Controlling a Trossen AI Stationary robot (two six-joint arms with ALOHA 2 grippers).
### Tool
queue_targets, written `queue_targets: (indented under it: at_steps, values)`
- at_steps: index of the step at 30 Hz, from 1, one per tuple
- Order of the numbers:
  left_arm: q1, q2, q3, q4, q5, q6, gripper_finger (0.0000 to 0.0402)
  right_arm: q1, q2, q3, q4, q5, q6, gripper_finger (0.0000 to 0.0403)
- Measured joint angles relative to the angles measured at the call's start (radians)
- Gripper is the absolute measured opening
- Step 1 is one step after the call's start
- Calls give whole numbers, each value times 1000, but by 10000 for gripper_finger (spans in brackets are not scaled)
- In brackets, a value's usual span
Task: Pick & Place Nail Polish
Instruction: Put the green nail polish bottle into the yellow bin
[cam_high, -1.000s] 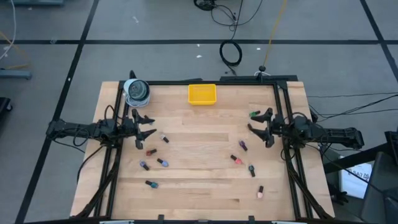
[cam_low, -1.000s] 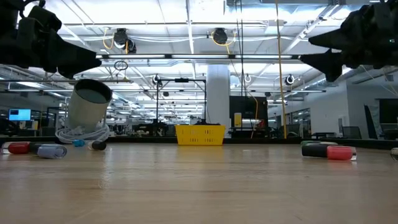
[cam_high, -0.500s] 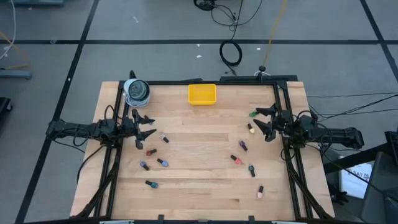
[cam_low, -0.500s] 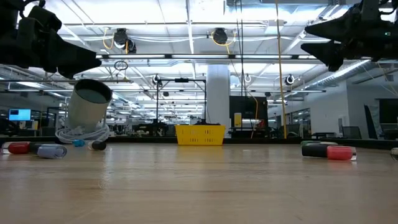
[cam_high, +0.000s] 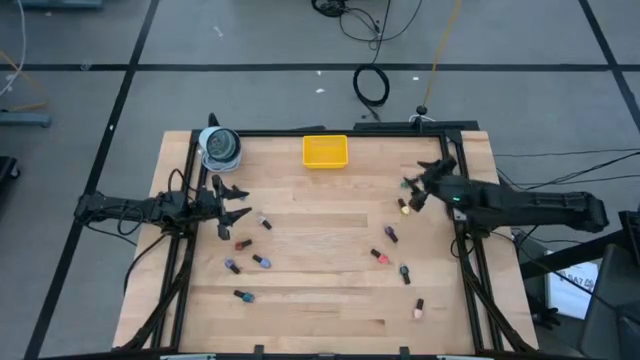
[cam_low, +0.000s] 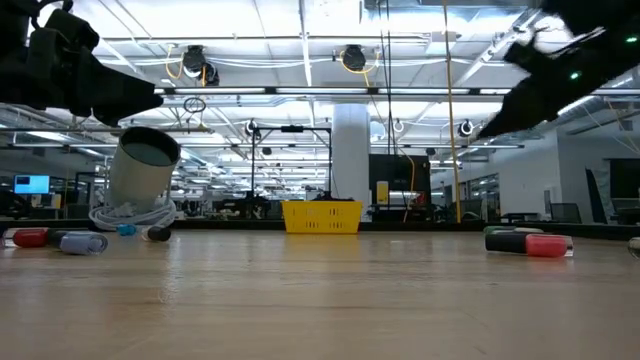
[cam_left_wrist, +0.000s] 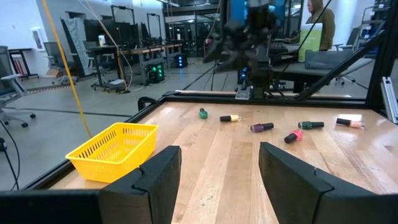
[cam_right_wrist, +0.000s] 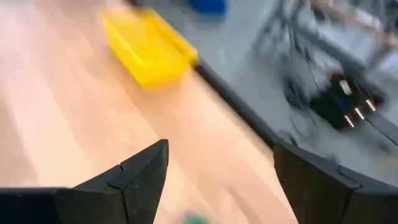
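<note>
Nail polish bottles (cam_high: 383, 257) lie scattered on the table (cam_high: 320, 290). Left gripper (cam_high: 228, 208) hovers spread wide, empty. Right gripper (cam_high: 418, 187) gapes over a green bottle (cam_high: 408, 184), touching nothing. Yellow tray (cam_high: 325, 151) sits beyond.

Right wrist view is all motion blur, the yellow tray (cam_right_wrist: 149, 53) smeared; a green nail polish bottle (cam_right_wrist: 196, 219) is cut off at the edge.

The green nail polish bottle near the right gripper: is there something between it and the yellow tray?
Nothing visible. From the green nail polish bottle, beside the open right gripper, bare wood runs to the yellow tray. The other bottles lie nearer the front.
</note>
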Motion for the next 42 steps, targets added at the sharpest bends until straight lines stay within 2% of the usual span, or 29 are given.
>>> queue_targets:
  at_steps: [4, 10, 15, 23, 28, 37, 42]
  values:
    - [0, 0, 0, 0, 0, 0, 214, -152, 205, 51, -69, -15, 21, 276]
    - [0, 0, 0, 0, 0, 0, 214, -420, 389, 56, -52, -321, -23, 276]
    - [0, 0, 0, 0, 0, 0, 214, -554, 464, 56, -27, -511, -17, 276]
    - [0, 0, 0, 0, 0, 0, 214, -627, 532, 55, -27, -519, 48, 276]
    - [0, 0, 0, 0, 0, 0, 214, -633, 587, 57, -29, -528, 71, 276]
    - [0, 0, 0, 0, 0, 0, 214, -632, 597, 56, -41, -768, 161, 276]
    - [0, 0, 0, 0, 0, 0, 214, -616, 587, 55, -33, -833, 161, 276]
